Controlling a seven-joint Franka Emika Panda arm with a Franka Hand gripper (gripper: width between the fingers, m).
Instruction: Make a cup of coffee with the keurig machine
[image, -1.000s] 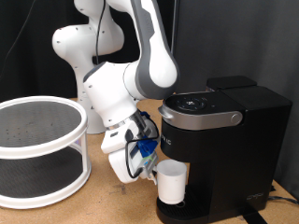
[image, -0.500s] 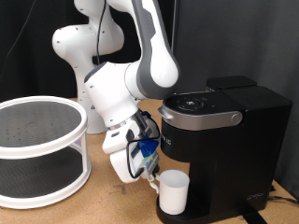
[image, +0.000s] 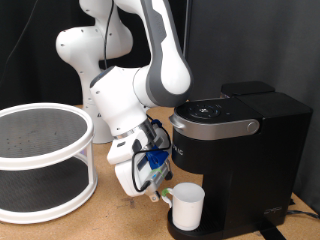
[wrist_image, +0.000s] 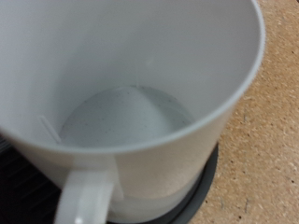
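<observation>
The white cup (image: 188, 206) stands upright on the round drip tray at the base of the black keurig machine (image: 250, 150), under its brew head, whose top lid is down. My gripper (image: 165, 192) is at the cup's side towards the exterior view's left, right by the handle. In the wrist view the cup (wrist_image: 140, 93) fills the picture. It is empty, its handle (wrist_image: 84, 198) points at the camera, and the dark tray rim (wrist_image: 201, 182) shows beneath it. My fingers do not show in the wrist view.
A white two-tier round rack (image: 40, 150) stands at the exterior view's left on the wooden table (image: 110, 215). The white arm's base (image: 90, 55) rises behind it. A black curtain forms the backdrop.
The cup has come down and slightly to the right with my gripper, from just above the drip tray to resting on it. The last half second shows very little motion.
</observation>
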